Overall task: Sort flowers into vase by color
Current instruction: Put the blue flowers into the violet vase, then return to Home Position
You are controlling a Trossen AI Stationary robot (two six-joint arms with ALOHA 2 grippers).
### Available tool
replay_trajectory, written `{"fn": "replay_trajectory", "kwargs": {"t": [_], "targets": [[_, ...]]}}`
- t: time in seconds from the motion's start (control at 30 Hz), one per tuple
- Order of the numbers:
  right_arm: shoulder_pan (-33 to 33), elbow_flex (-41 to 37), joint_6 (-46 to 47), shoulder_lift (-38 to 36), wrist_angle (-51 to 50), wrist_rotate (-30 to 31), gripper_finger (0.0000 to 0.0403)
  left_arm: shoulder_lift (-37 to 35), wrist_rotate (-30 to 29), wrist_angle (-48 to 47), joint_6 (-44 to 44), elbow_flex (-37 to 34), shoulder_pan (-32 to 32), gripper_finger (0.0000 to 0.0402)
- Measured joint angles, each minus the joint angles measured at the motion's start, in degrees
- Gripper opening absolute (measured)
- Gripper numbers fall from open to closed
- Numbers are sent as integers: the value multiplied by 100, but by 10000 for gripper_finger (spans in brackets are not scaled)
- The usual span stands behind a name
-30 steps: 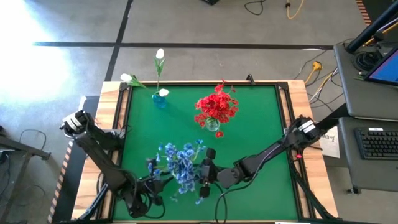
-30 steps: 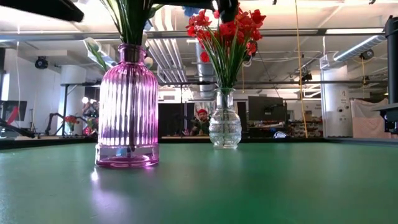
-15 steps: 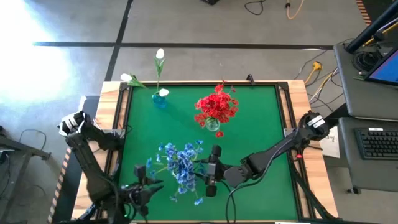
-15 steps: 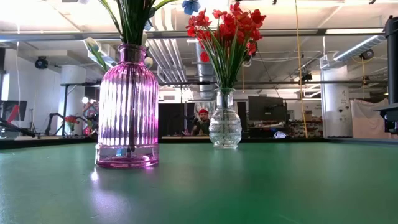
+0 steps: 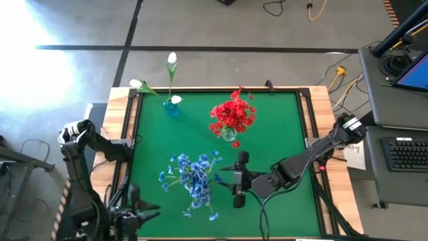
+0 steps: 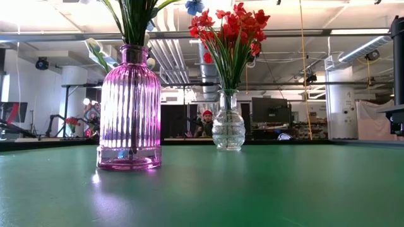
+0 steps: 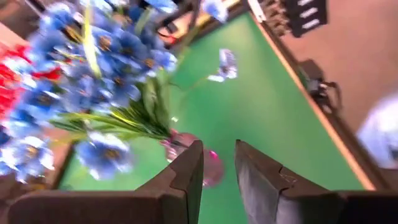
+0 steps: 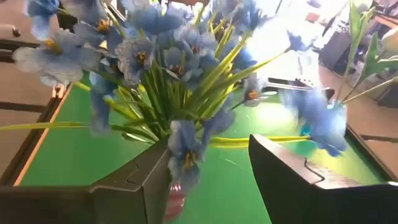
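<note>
Blue flowers [image 5: 194, 177] stand with their stems in a pink ribbed vase [image 6: 129, 107] near the table's front middle. Red flowers [image 5: 232, 116] stand in a clear vase [image 6: 228, 129] at mid-table. White buds [image 5: 172, 59] rise from a small blue vase [image 5: 172, 106] at the far left. My right gripper [image 5: 239, 179] hovers open just right of the blue bouquet, blooms [image 8: 186, 155] in front of its fingers. My left gripper [image 5: 137, 209] is at the near left edge, narrowly open [image 7: 217, 168], nothing between its fingers.
Another white bud [image 5: 136, 84] hangs out over the table's far left corner. The green mat [image 5: 281, 127] lies bare at the right and far middle. Wooden rails [image 5: 322, 134] frame the table. A desk with a keyboard [image 5: 404, 154] stands beyond the right edge.
My left gripper has drawn back from the blue bouquet toward the table's near left corner and risen. My right gripper has moved away from the bouquet toward the right edge and up, out of the low view. The blue flowers stay in the pink vase.
</note>
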Motion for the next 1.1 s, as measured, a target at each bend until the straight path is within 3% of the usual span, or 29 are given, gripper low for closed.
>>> {"fn": "replay_trajectory", "kwargs": {"t": [0.2, 0.4, 0.53, 0.73, 1.1], "targets": [[114, -82, -104, -500, -553, -4, 199, -35, 929, 422, -11, -19, -316, 69], [311, -268, 58, -1162, -1100, -1, 199, -156, 1977, 1009, 33, -22, -450, 11], [452, -540, 14, -1610, -1231, -4, 199, -231, 2671, 1359, 243, -186, -437, 5], [566, -1288, -10, -2377, -734, -14, 199, -674, 2753, 2581, 1004, -989, -355, 1], [594, -2471, -351, -3479, 445, -175, 199, -2443, 2881, 4025, 1313, -3051, -151, 0]]}}
